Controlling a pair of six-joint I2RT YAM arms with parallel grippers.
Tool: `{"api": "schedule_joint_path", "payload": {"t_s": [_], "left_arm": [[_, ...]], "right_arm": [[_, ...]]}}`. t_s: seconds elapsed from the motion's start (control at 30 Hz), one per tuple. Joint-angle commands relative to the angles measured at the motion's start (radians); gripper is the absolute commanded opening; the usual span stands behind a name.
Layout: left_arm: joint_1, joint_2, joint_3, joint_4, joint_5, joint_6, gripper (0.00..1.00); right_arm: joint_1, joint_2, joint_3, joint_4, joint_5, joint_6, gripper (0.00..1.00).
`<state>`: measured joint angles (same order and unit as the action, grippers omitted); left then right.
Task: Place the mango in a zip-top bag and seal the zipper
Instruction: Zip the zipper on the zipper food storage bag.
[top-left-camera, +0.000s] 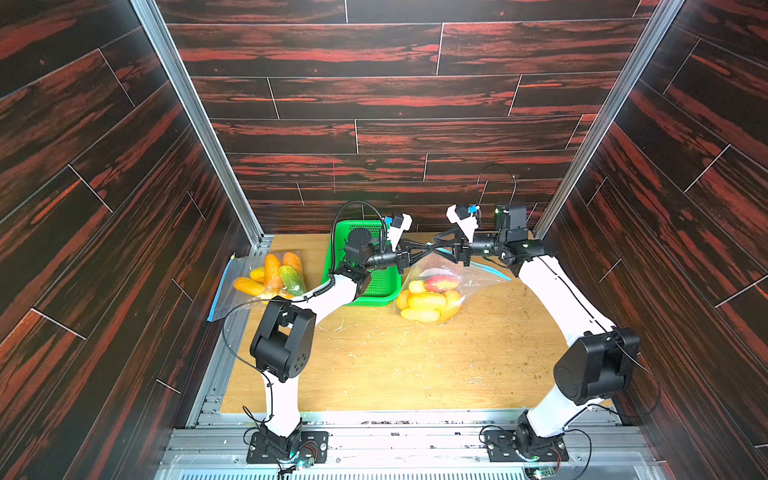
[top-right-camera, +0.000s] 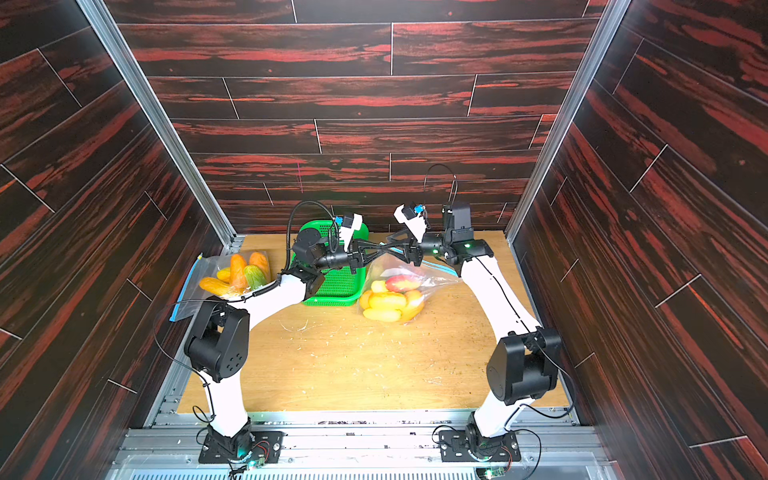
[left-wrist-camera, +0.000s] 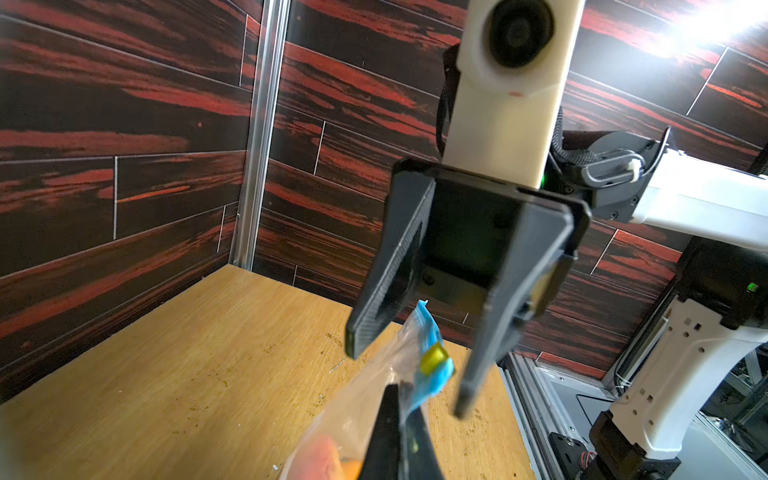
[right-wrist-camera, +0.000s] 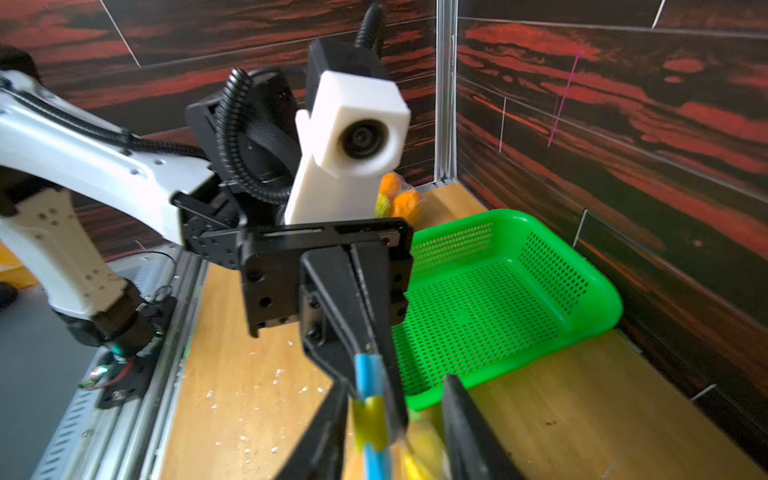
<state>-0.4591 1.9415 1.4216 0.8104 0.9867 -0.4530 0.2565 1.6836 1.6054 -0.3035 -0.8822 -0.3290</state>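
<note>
A: Checked left gripper (right-wrist-camera: 368, 347): jaws pressed together, pinching the blue zipper strip (right-wrist-camera: 368, 374) at the mouth of the bag (top-left-camera: 455, 270).

B: Confirmed in both wrist views. Noted right gripper (left-wrist-camera: 407, 380) tip to tip with it, just right of the basket (top-left-camera: 370, 300) and above the table (top-left-camera: 395, 365). Jaws spread, straddling the strip, with the yellow slider (left-wrist-camera: 434, 358) in the gap. Cannot tell whether either finger touches it.

A: Located mango (top-left-camera: 441, 283): reddish, inside the bag, lying atop yellow fruit (top-left-camera: 424, 301), just right of the basket's near corner.

B: Agreed. Saw the bag's bottom resting on the table and its top held up by the pinch. Cannot tell how far the zipper is closed.

A: Logged second bag (top-left-camera: 232, 291) of orange and green fruit, lying flat left of the basket, well apart from both grippers.
</note>
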Motion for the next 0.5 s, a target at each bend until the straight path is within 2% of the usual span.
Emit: {"api": "schedule_joint_path", "payload": {"t_s": [0.0,0.23,0.47], "left_arm": [[-0.003,-0.012,0.012,0.062,0.003,-0.003,0.00],[-0.003,-0.012,0.007,0.055,-0.003,0.006,0.00],[0.000,-0.018,0.003,0.041,-0.024,0.010,0.00]], "right_arm": [[0.010,0.008,-0.004,0.059,0.017,0.023,0.21],[0.011,-0.025,-0.055,0.118,0.013,0.028,0.01],[-0.001,-0.045,-0.072,0.059,0.027,-0.021,0.00]]}}
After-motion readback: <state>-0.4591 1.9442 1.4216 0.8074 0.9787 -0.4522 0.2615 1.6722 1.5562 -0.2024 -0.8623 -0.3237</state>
